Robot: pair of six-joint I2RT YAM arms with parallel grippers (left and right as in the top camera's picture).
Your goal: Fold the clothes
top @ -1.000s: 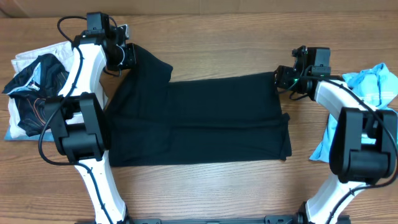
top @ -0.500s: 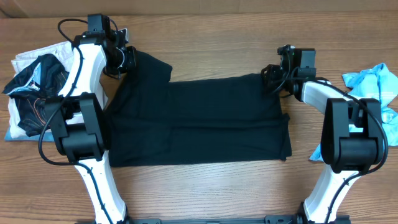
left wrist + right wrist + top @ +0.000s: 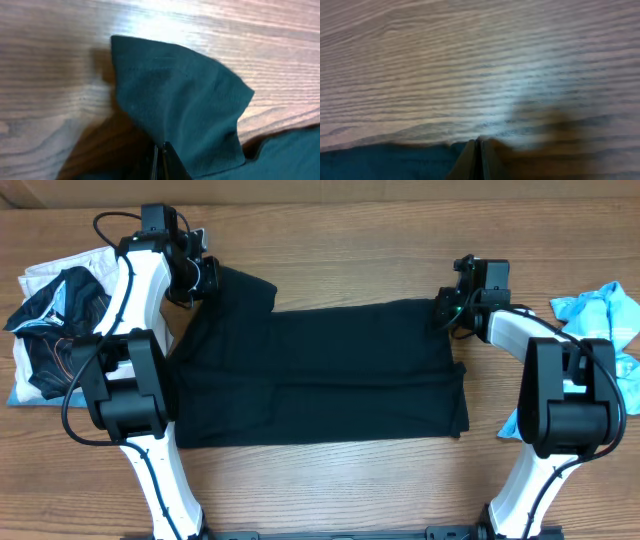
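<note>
At table [image 3: 330, 480] centre: black garment [image 3: 320, 375], spread flat, far-left corner bunched up. Left gripper [image 3: 205, 275] fingers together, clamped on that corner. Right gripper [image 3: 443, 310] fingers together at far-right corner; only thin edge of cloth visible at tips from wrist view, hold likely shallow, unconfirmed. Judged step: far edge over onto near edge. Lift both corners level, travel together, hold cloth taut between arms, lay far hem along near hem, then release. Test right pinch first; regrip deeper if slipping.
</note>
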